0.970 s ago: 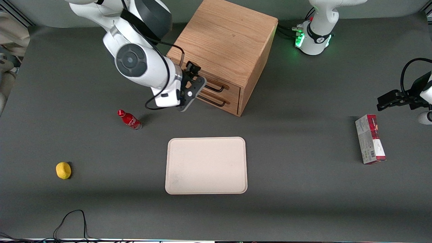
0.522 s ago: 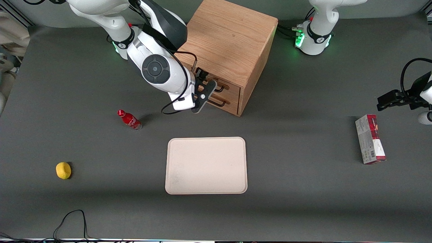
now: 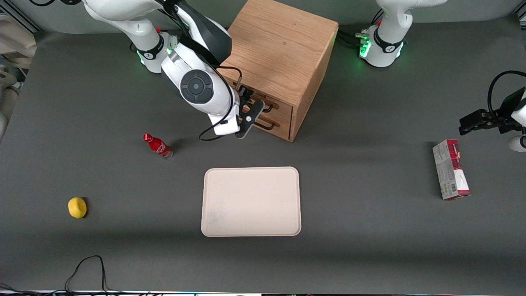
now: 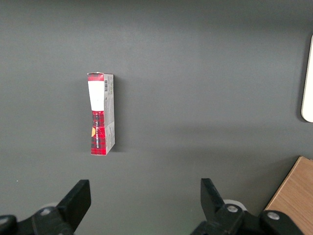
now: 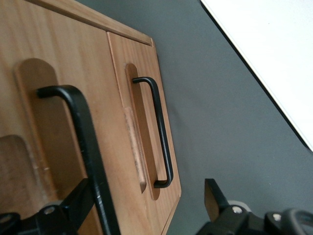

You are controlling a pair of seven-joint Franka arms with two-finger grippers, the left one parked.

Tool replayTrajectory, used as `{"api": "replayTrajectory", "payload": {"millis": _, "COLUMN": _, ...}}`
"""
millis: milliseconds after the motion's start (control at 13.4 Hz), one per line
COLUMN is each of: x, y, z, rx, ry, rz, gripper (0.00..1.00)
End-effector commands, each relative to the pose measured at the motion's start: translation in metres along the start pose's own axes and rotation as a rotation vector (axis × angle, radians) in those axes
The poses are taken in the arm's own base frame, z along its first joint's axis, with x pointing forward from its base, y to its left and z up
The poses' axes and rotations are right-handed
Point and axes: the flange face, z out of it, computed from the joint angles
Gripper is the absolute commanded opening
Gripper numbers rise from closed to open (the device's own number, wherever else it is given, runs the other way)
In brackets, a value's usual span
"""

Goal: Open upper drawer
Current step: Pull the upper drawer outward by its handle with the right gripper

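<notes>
The wooden cabinet (image 3: pixel 275 45) stands at the back of the table with both drawers shut. The upper drawer (image 3: pixel 282 105) has a black bar handle (image 3: pixel 266 109), which shows large and close in the right wrist view (image 5: pixel 85 142). The lower drawer (image 3: pixel 281 128) with its own handle (image 5: pixel 160 132) sits beneath it. My right gripper (image 3: pixel 251 106) is open, right in front of the drawer fronts. In the right wrist view the gripper (image 5: pixel 145 188) has the upper handle bar between its fingers, close to one finger (image 5: pixel 76 203), without gripping it.
A red bottle (image 3: pixel 157 145) lies on the table nearer the camera than the arm. A beige tray (image 3: pixel 251 201) sits mid-table. A yellow lemon-like ball (image 3: pixel 77 207) lies toward the working arm's end, a red-grey carton (image 3: pixel 450 169) toward the parked arm's end.
My gripper has moved down toward the drawer handles and closer to them; the arm's elbow has moved with it. The drawers have not moved.
</notes>
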Motion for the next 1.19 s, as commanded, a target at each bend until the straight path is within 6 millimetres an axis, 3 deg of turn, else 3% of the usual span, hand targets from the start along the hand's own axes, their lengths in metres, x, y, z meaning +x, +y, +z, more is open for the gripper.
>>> {"api": "replayTrajectory", "payload": {"millis": 0, "x": -0.001, "y": -0.002, "z": 0.008, "rx": -0.035, "ry": 0.016, "rz": -0.034, "gripper": 1.0}}
{"api": "replayTrajectory", "payload": {"millis": 224, "x": -0.001, "y": 0.009, "z": 0.0, "rx": -0.125, "ry": 0.014, "rz": -0.064, "gripper": 1.0}}
{"api": "replayTrajectory", "payload": {"millis": 299, "x": 0.002, "y": 0.014, "z": -0.011, "rx": -0.15, "ry": 0.032, "rz": -0.065, "gripper": 1.0}}
{"api": "replayTrajectory", "payload": {"millis": 746, "x": 0.01, "y": 0.117, "z": -0.046, "rx": -0.291, "ry": 0.077, "rz": 0.03, "gripper": 1.0}}
{"api": "replayTrajectory", "payload": {"millis": 896, "x": 0.01, "y": 0.15, "z": -0.049, "rx": -0.291, "ry": 0.089, "rz": 0.076, "gripper": 1.0}}
{"api": "replayTrajectory", "payload": {"millis": 1119, "x": 0.019, "y": 0.169, "z": -0.053, "rx": -0.286, "ry": 0.118, "rz": 0.097, "gripper": 1.0}}
